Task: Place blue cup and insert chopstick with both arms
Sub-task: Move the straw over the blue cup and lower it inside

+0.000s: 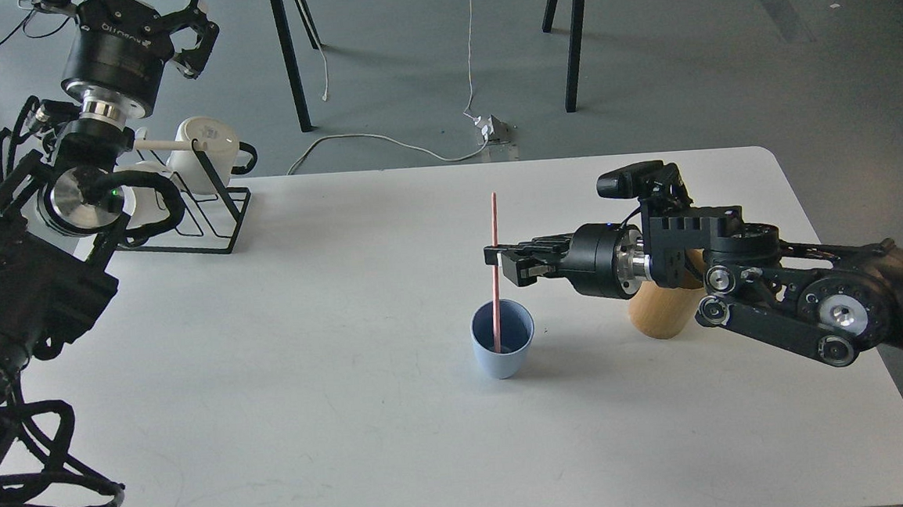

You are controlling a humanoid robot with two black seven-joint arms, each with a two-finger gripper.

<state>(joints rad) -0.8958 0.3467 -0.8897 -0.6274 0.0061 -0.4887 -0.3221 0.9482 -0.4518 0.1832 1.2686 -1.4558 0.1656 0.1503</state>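
Observation:
The blue cup [503, 348] stands upright near the middle of the white table [336, 417]. The pink chopstick [492, 227] stands almost upright with its lower end inside the cup. My right gripper [497, 260] comes in from the right and is shut on the chopstick about halfway up, above the cup's rim. My left gripper [191, 38] is raised high at the far left, beyond the table's back edge, open and holding nothing.
A black wire mug rack [218, 213] with white mugs [206, 151] stands at the table's back left, under my left arm. A tan bamboo cylinder [663, 311] stands on the table partly behind my right wrist. Chair legs and cables lie on the floor beyond.

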